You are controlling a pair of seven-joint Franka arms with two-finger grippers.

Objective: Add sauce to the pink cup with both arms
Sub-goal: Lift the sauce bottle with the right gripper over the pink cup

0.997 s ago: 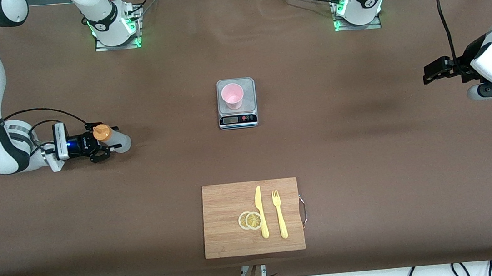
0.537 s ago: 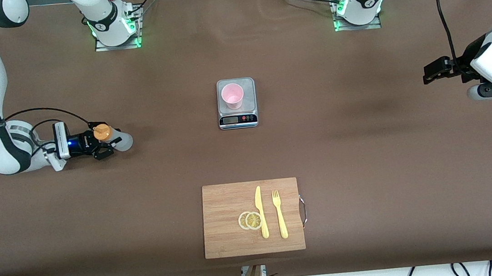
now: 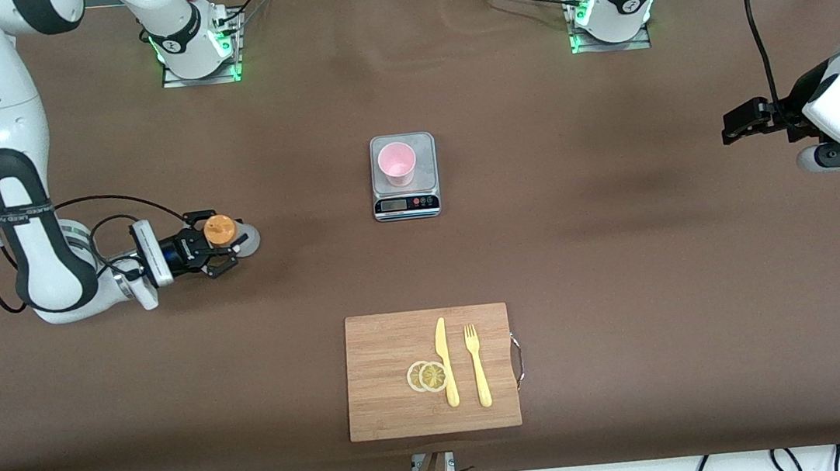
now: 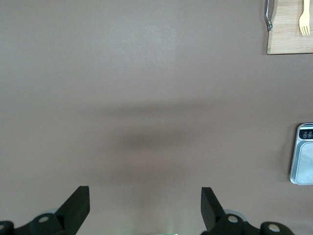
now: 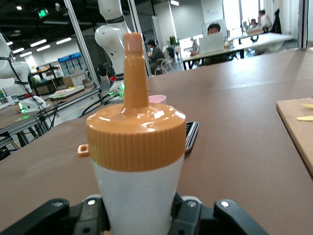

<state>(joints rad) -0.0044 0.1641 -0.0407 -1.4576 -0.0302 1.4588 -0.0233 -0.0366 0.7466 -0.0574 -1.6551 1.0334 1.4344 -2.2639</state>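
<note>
Toward the right arm's end of the table, the right gripper (image 3: 217,250) clamps the bottle (image 3: 226,235), probably lifted. Next: carry it to the cup (image 3: 397,162) on the scale (image 3: 406,202). The left gripper (image 3: 737,122) waits, spread wide and empty.

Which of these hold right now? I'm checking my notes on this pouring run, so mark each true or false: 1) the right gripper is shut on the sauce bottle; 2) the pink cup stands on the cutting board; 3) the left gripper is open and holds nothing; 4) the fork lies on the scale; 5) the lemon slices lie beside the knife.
1) True: the right gripper is shut on the sauce bottle.
2) False: the pink cup stands on the scale, farther from the front camera than the cutting board.
3) True: the left gripper is open and empty, waiting at its end of the table.
4) False: the fork lies on the cutting board.
5) True: the lemon slices lie beside the knife.
</note>
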